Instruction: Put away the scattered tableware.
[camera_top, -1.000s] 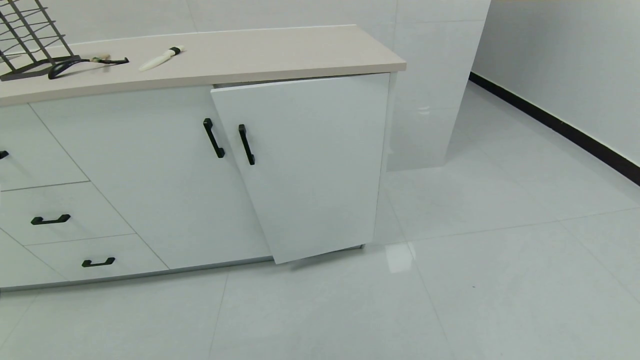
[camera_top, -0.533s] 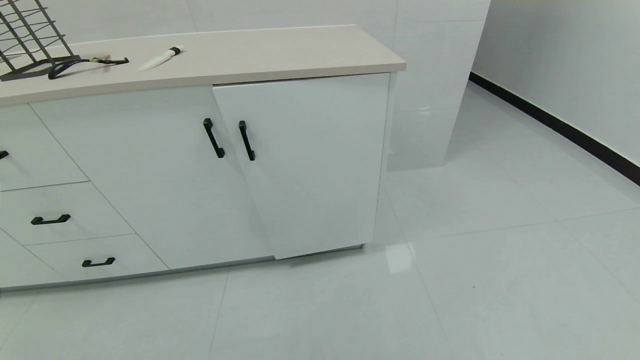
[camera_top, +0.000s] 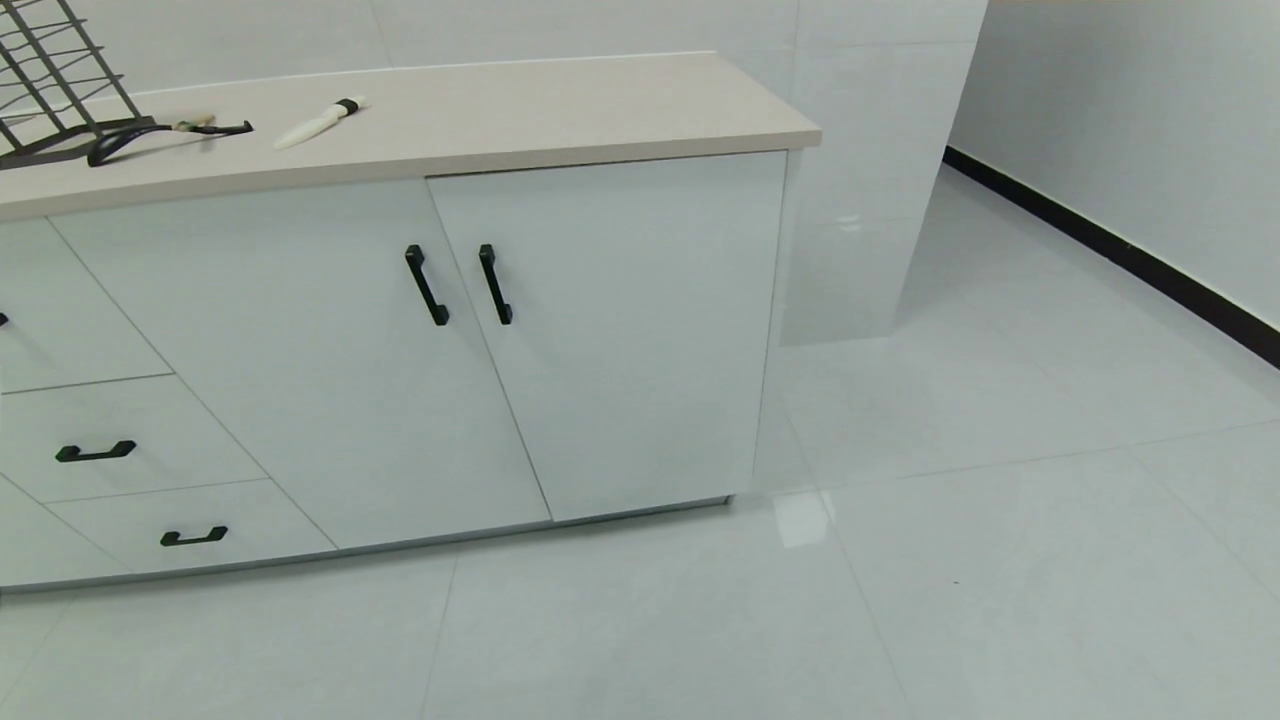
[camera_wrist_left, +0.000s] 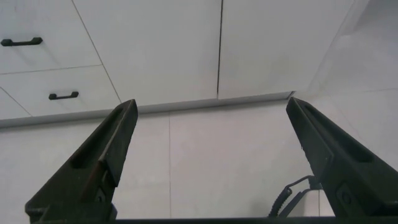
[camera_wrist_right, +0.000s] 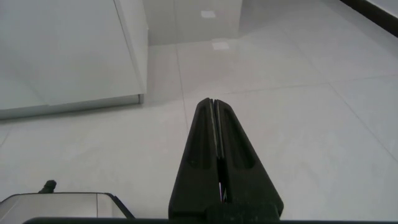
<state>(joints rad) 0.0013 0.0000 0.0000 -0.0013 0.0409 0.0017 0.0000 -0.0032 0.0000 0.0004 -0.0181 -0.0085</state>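
Swung shut since a second ago, the white right-hand cabinet door (camera_top: 620, 320) sits flush. My left gripper (camera_wrist_left: 210, 102) gapes wide, empty; my right gripper (camera_wrist_right: 213, 109) is pinched closed on nothing. Well above both, a black-handled utensil (camera_top: 165, 130) and a cream-white utensil (camera_top: 320, 118) lie on the beige countertop (camera_top: 560, 100), not yet put away.

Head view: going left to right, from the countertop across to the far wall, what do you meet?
Wire rack → black utensil → white utensil → left door handle → right door handle → black baseboard.
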